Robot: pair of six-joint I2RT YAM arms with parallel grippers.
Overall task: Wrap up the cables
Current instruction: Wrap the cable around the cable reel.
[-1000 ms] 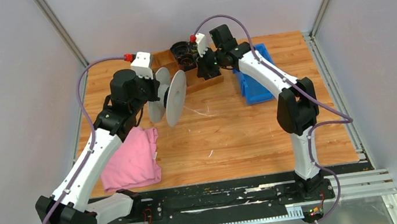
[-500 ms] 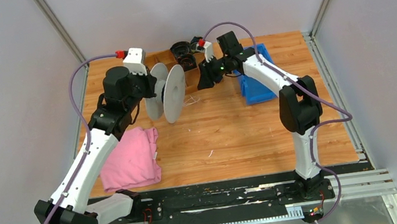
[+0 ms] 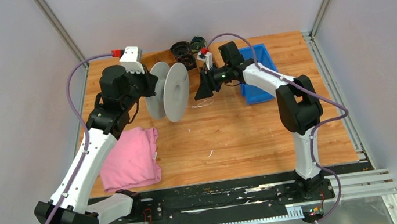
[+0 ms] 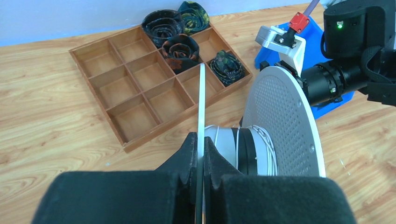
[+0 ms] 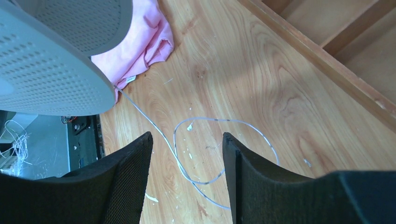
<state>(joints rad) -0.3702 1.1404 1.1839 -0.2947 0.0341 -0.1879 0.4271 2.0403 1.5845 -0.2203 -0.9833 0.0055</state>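
Observation:
A grey spool [image 3: 173, 92] with two round flanges hangs over the table's back left. My left gripper [image 4: 201, 140] is shut on the thin edge of its near flange [image 4: 201, 102]; the far, perforated flange [image 4: 285, 126] faces the right arm. The cable [image 4: 267, 149], a thin white wire, lies in a few turns on the hub. Its loose end [image 5: 149, 118] drops from the spool and curls in a loop on the wood. My right gripper [image 5: 187, 135] hovers open just above that loop with nothing between its fingers, close to the spool's right side [image 3: 202, 91].
A wooden compartment tray [image 4: 140, 79] at the back holds dark coiled bundles [image 4: 180, 46] in its far cells; its edge [image 5: 327, 60] lies behind my right gripper. A blue bin [image 3: 254, 83] sits at the back right, and a pink cloth [image 3: 132, 156] lies front left.
The right gripper has left the tray, swung forward and down to the wire beside the spool, and opened. The left arm has lifted the spool slightly.

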